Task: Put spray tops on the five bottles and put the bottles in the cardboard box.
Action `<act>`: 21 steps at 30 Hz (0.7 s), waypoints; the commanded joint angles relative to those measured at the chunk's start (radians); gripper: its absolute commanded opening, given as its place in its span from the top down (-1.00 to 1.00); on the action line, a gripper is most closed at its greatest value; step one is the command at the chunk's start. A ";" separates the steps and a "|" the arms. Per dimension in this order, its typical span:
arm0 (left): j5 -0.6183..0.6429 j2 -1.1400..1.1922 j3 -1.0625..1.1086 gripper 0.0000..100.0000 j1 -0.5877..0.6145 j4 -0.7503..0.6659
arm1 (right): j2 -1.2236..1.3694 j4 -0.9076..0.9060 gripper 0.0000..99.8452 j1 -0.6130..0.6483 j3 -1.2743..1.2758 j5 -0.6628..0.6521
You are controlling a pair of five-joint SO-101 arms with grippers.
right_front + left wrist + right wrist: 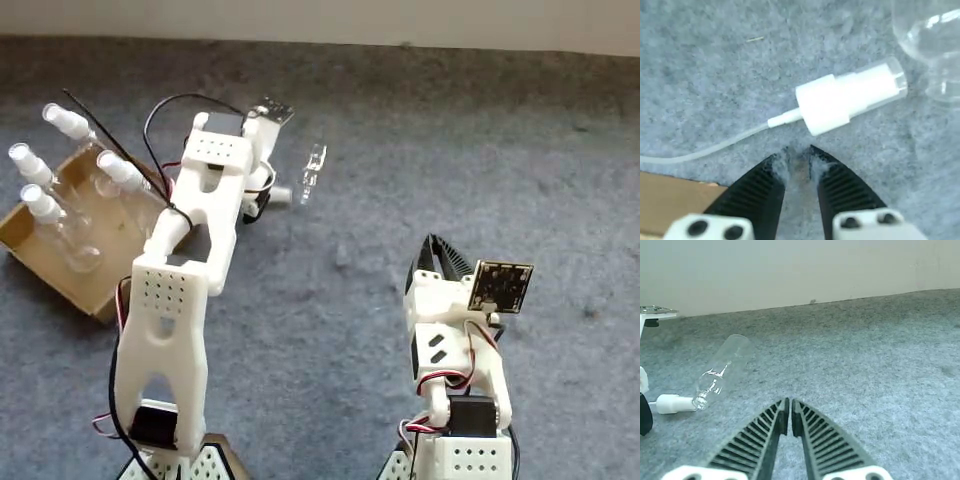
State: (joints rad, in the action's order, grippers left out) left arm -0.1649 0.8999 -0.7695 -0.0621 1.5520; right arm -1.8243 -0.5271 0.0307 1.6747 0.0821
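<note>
Light, rigid spray top (850, 102) lies on the carpet (715, 75) just before the left gripper (797, 156), jaws barely parted, empty. Likely best pinched at its wide collar. Right gripper (790, 407) pressed together.

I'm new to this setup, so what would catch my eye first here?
Four capped bottles stand in the cardboard box beside the left arm. A fifth, bare-necked bottle lies on the grey carpet farther out, and its loose white spray top, tube trailing, lies just ahead of the left arm's fingers.
</note>
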 commanded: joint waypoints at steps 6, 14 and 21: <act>-0.012 -0.036 -0.142 0.99 -0.067 0.014 | -0.013 0.027 0.97 0.010 0.111 0.000; -0.014 -0.045 -0.292 0.98 -0.019 0.058 | -0.013 0.027 0.97 0.010 0.111 0.000; -0.014 0.001 -0.289 0.98 -0.004 0.002 | -0.013 0.027 0.97 0.010 0.111 0.000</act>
State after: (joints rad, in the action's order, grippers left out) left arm -0.1695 0.9014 -1.0134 -0.0775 1.5812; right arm -1.8243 -0.5271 0.0307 1.6747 0.0821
